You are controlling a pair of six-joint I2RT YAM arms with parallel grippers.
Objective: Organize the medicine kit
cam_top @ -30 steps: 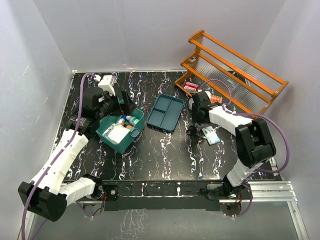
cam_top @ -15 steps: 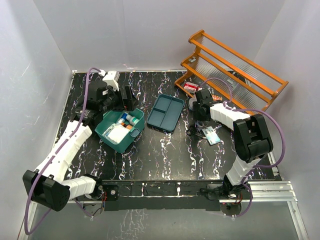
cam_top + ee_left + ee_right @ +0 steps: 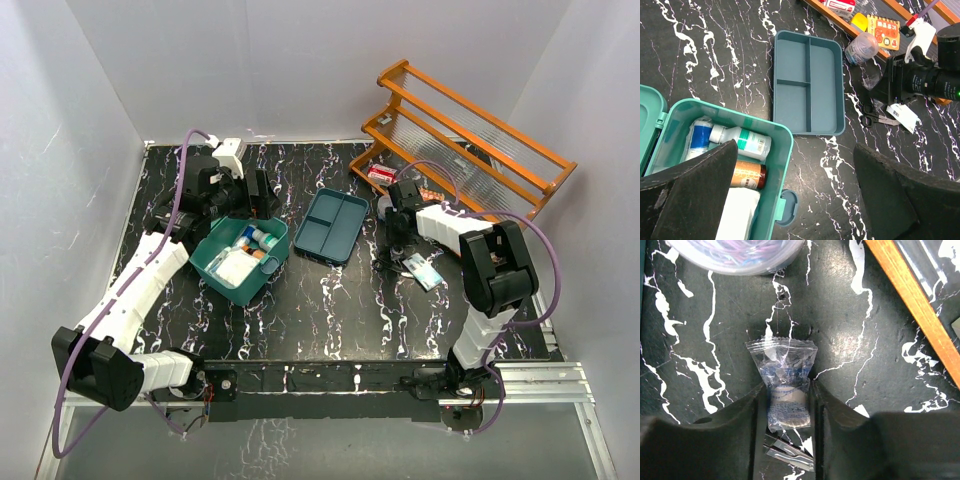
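The medicine kit (image 3: 251, 289) is a teal-green box standing open at the left, its lid laid back. In the left wrist view the medicine kit (image 3: 785, 165) holds a white bottle (image 3: 742, 140), an amber jar (image 3: 747, 175) and a white pack (image 3: 738, 212). My left gripper (image 3: 253, 196) hangs open above the kit's far corner, and the left gripper (image 3: 795, 146) has nothing between its fingers. My right gripper (image 3: 397, 241) is down on the table by the rack. In its wrist view the right gripper (image 3: 786, 390) pinches a clear packet (image 3: 784, 365) with a gauze roll inside.
A dark blue divided tray (image 3: 335, 225) lies between the arms. An orange tiered rack (image 3: 470, 135) stands at the back right with small boxes at its foot. A clear lidded tub (image 3: 735, 252), scissors (image 3: 875, 119) and a labelled card (image 3: 425, 270) lie round the right gripper.
The left arm has hardly moved, with its gripper still open over the kit's far side. The right gripper's fingers have closed in on the packet.
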